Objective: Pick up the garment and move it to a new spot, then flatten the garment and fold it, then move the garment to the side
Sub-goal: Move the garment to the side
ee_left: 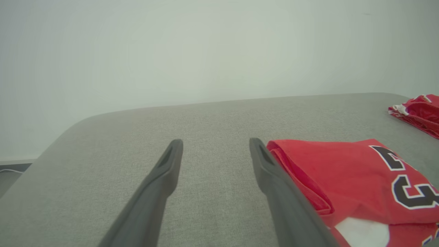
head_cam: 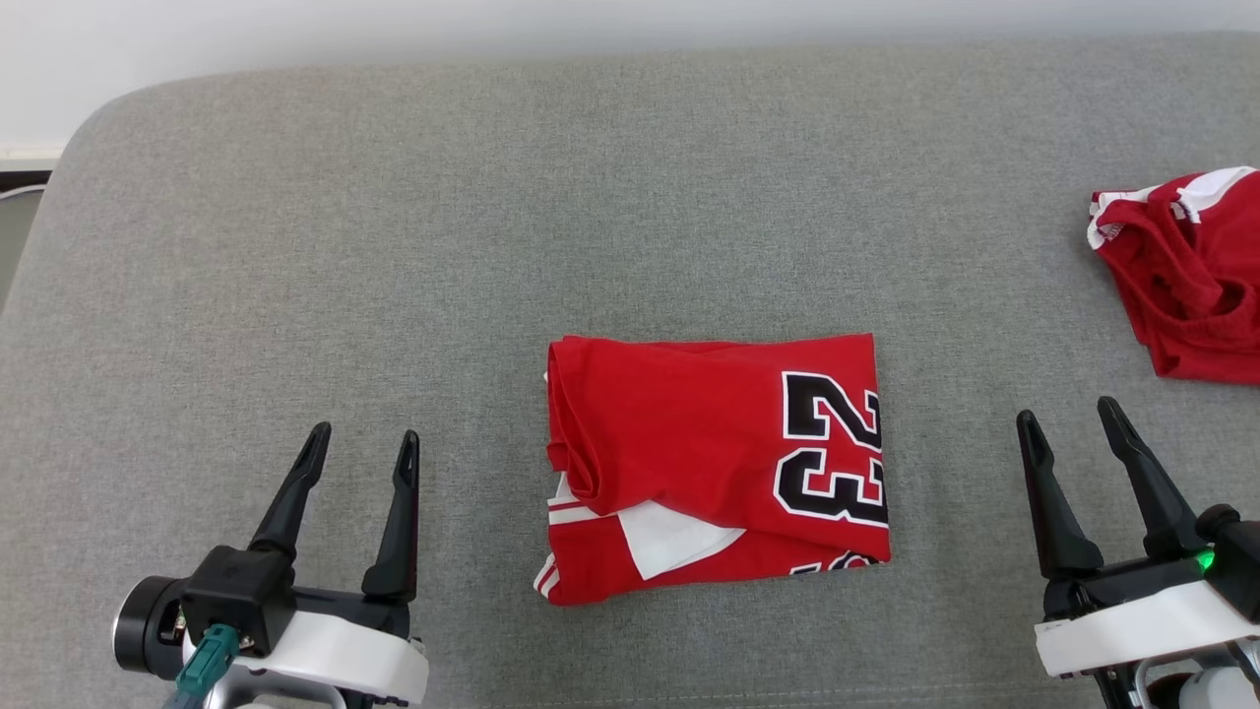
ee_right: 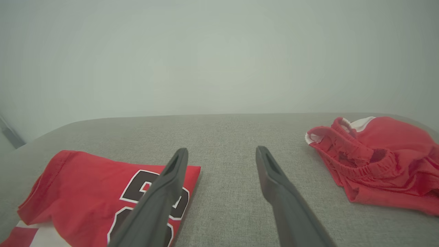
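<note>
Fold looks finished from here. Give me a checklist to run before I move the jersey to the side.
1. Jersey folded into a compact rectangle: ok.
2. Left gripper, jaws open and empty: ok.
3. Right gripper, jaws open and empty: ok.
4. Both grippers flank the jersey without touching it: ok.
5. Free room on the grey cushion to the robot's left: ok. The right side holds red shorts: not ok.
6. Folded layers will hold together when lifted: cannot tell.
</note>
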Tool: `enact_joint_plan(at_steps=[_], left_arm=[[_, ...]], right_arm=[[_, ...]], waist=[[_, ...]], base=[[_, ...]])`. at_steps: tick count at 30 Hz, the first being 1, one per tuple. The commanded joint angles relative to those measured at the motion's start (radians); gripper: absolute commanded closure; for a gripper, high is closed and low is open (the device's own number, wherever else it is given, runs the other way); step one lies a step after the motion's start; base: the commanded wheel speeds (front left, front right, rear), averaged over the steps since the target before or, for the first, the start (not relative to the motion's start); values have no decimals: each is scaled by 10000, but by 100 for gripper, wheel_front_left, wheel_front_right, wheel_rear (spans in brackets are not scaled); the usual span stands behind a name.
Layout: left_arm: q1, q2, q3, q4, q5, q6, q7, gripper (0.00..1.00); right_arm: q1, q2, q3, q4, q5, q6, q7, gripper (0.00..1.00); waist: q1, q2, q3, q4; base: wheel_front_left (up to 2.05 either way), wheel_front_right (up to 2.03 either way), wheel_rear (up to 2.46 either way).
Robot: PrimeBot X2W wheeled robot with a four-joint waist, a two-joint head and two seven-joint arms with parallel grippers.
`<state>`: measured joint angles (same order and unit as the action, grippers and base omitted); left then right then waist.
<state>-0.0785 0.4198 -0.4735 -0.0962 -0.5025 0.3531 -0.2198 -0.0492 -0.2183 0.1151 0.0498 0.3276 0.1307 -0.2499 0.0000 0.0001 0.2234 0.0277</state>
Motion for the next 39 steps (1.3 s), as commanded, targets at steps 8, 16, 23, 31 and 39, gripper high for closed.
enact_joint_plan(at_steps=[8, 16, 23, 31, 39], left_arm=[[-210, 213, 318, -390, -41, 41, -48, 0], [-379, 147, 294, -405, -71, -84, -127, 0], [-606, -39, 281, -182, -102, -191, -219, 0], [-650, -102, 369, -73, -108, -228, -294, 0], [-708, -121, 401, -42, -111, -262, -322, 0]], right_arm=[[-224, 43, 364, 510, 1699, 0, -117, 0], [-1235, -530, 1746, 2071, 3757, 0, -116, 0], [-2145, -838, 3237, 3185, 5454, 0, 181, 0], [-2478, -1052, 4626, 3320, 6898, 0, 640, 0], [-2767, -1379, 5616, 2992, 7842, 0, 802, 0]], waist=[[0, -1, 196, 94], [0, -1, 585, 428], [0, -1, 835, 779], [0, -1, 950, 812], [0, -1, 947, 714]], base=[[0, 0, 0], [0, 0, 0], [0, 0, 0], [0, 0, 0], [0, 0, 0]])
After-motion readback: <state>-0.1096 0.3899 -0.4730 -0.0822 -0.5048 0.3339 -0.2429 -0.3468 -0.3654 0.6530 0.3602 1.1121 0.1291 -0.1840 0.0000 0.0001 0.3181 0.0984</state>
